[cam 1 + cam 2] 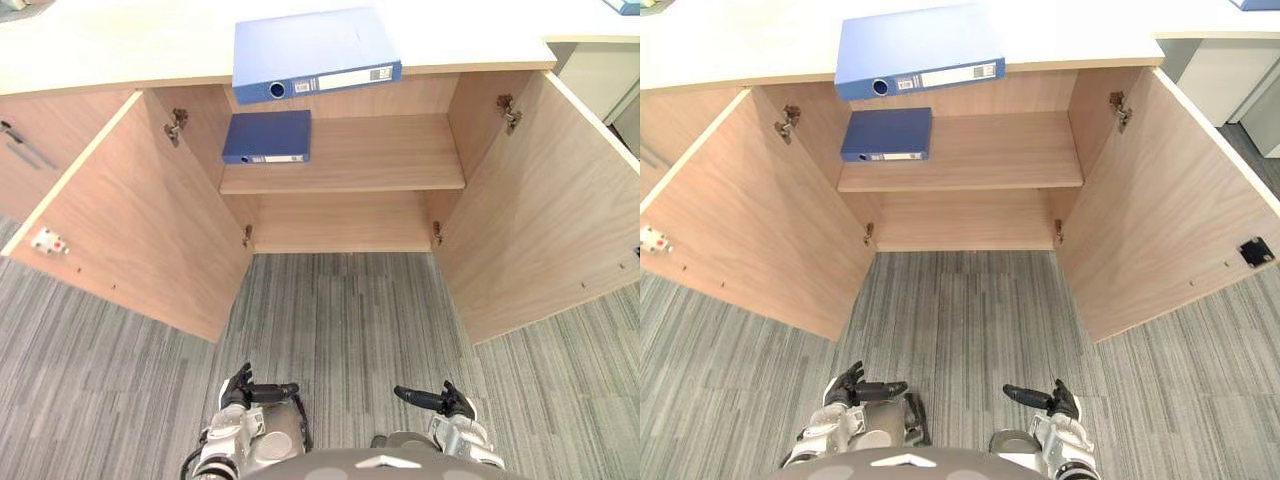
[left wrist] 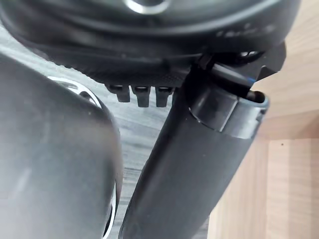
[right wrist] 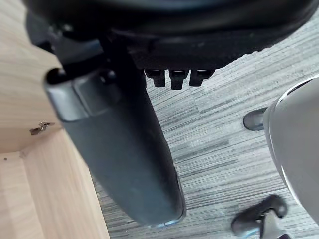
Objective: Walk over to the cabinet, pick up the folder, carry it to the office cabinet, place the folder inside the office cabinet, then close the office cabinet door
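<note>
Left eye view: a blue folder (image 1: 315, 50) lies flat on the pale bench (image 1: 120, 50), its spine jutting over the open cabinet (image 1: 350, 215), a second folder (image 1: 267, 137) sits at the shelf's (image 1: 380, 155) left end, and the left hand (image 1: 245, 390) and right hand (image 1: 440, 402) hang low over the carpet (image 1: 340, 310). Left wrist view: the left hand (image 2: 199, 164) is relaxed, fingers loose, holding nothing. Right wrist view: the right hand (image 3: 124, 149) is likewise slack and empty.

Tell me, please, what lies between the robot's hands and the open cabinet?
Only bare grey carpet, seen in both eye views, separates the left hand and the right hand from the cabinet.
</note>
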